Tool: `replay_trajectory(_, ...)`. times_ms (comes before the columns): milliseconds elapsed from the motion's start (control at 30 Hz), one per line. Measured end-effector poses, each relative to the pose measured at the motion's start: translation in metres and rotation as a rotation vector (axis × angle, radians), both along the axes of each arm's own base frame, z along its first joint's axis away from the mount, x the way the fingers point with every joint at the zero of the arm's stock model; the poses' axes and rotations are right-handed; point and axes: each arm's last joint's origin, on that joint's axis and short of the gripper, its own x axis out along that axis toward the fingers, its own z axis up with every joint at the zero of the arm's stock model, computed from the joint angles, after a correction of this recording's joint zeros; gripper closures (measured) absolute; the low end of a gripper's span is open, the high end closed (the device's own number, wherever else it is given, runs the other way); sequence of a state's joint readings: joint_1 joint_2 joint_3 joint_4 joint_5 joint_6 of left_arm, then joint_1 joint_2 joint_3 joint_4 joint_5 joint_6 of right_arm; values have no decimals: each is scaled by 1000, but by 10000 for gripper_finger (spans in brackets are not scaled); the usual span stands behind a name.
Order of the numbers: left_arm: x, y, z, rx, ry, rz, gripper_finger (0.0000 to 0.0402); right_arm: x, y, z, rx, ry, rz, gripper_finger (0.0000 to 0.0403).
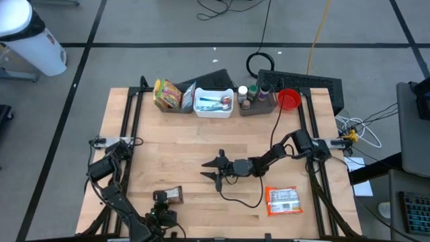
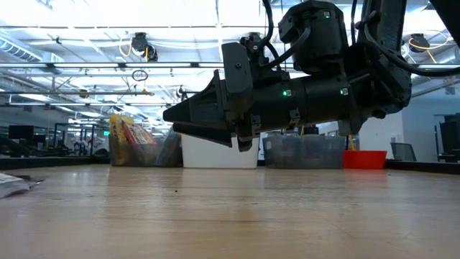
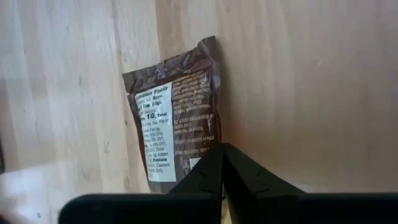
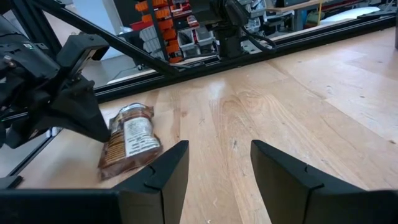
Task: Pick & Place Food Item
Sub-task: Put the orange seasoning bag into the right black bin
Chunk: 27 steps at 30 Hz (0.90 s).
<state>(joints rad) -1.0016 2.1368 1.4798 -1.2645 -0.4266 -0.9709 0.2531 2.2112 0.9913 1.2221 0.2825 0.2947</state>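
The brown pouch (image 3: 176,118) lies flat on the counter (image 1: 201,144) near its front edge, and the left gripper (image 3: 222,163) has its fingers pinched together on the pouch's bottom edge, apparently gripping there because a flat pouch offers little else to hold. The right gripper (image 1: 216,171) waits near the counter's middle, well apart from the pouch, fingers partly open and empty.

So the left arm is folded up in the lower left of the high view, with its left gripper (image 1: 163,216) right at the bottom edge of the frame, fingers pinched fully together. In its own wrist view the two dark fingers (image 3: 214,177) meet in a point at bottom centre.

The right arm reaches in from the right side toward the middle of the high view, stretched out low and level. The right gripper (image 1: 213,171) sits about centre frame, fingers spread apart and gripping nothing.
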Motion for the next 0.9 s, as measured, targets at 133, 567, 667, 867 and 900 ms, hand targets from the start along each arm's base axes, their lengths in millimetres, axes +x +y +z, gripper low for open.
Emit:
replay_trajectory(133, -1, 4, 1, 29, 36, 12, 397, 0, 0, 0, 0, 0, 0, 238)
replay_trajectory(567, -3, 21, 42, 58, -52, 50, 399, 0, 0, 0, 0, 0, 0, 238)
replay_trajectory(667, -4, 26, 64, 38, -157, 46, 399, 0, 0, 0, 0, 0, 0, 238)
replay_trajectory(867, -13, 39, 108, -17, -362, 32, 400, 0, 1, 0, 0, 0, 2, 238)
replay_trajectory(900, -14, 42, 115, -25, -397, 31, 400, 0, 1, 0, 0, -2, 3, 238)
